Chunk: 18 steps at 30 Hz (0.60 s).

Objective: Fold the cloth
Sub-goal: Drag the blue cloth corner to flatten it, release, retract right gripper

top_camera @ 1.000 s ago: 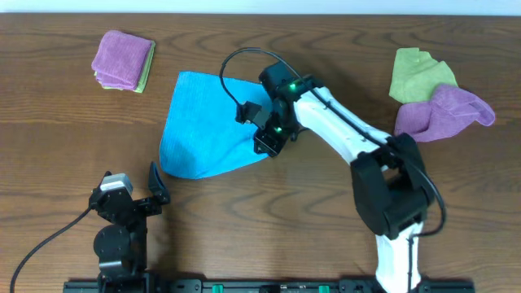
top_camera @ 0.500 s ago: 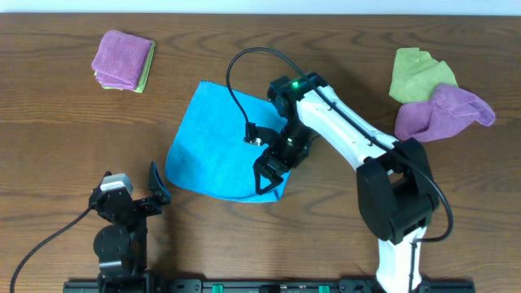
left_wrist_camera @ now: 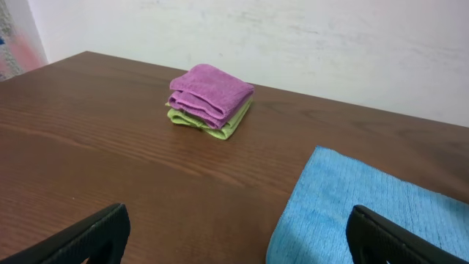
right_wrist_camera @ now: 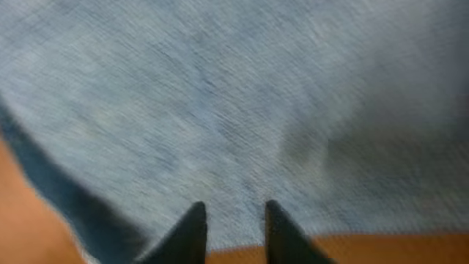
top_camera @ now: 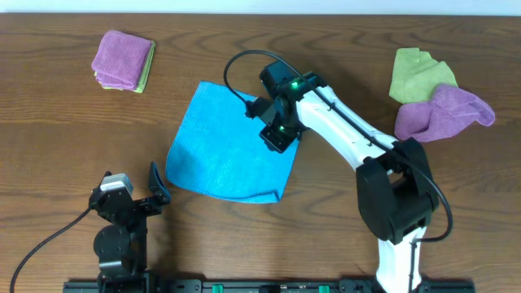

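The blue cloth (top_camera: 226,150) lies spread flat on the wooden table, its corners at top left, top right, bottom left and bottom right. It also shows in the left wrist view (left_wrist_camera: 366,205) and fills the right wrist view (right_wrist_camera: 234,95). My right gripper (top_camera: 275,134) hovers over the cloth's right edge, its fingers (right_wrist_camera: 231,220) slightly apart with nothing between them. My left gripper (top_camera: 137,195) rests at the near left of the table, wide open and empty (left_wrist_camera: 238,227), short of the cloth's lower left corner.
A folded purple and green cloth stack (top_camera: 122,59) sits at the far left, also in the left wrist view (left_wrist_camera: 211,100). A crumpled green cloth (top_camera: 417,72) and a crumpled purple cloth (top_camera: 444,112) lie at the far right.
My right gripper pulled a cloth corner down and right, spreading the cloth flat, then let go and moved back up to the cloth's right edge. The left arm has not moved.
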Available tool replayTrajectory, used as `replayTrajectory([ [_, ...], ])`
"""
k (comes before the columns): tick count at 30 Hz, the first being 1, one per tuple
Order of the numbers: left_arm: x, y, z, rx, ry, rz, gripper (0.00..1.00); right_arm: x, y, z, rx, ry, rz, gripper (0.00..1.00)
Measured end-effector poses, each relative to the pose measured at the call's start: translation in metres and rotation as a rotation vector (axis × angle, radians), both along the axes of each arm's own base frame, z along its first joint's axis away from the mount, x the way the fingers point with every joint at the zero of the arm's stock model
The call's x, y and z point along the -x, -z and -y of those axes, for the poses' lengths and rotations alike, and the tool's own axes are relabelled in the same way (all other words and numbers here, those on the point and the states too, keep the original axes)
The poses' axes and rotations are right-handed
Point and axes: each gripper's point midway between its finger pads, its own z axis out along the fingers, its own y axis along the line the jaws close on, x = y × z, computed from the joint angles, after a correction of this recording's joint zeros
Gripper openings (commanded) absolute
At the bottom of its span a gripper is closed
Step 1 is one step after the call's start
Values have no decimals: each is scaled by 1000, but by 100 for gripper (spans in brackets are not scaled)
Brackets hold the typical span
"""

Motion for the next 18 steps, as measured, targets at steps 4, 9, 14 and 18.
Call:
replayTrajectory([
  [4,0,0,0,0,0,0,95,-11,2,24,52,134,-3,31],
  [9,0,0,0,0,0,0,95,-17,-1,42,-11,252,-74,1],
  [14,0,0,0,0,0,0,95,3,-9,35,-120,264,-214,2],
  [18,0,0,0,0,0,0,96,14,-22,26,-154,221,-229,2],
])
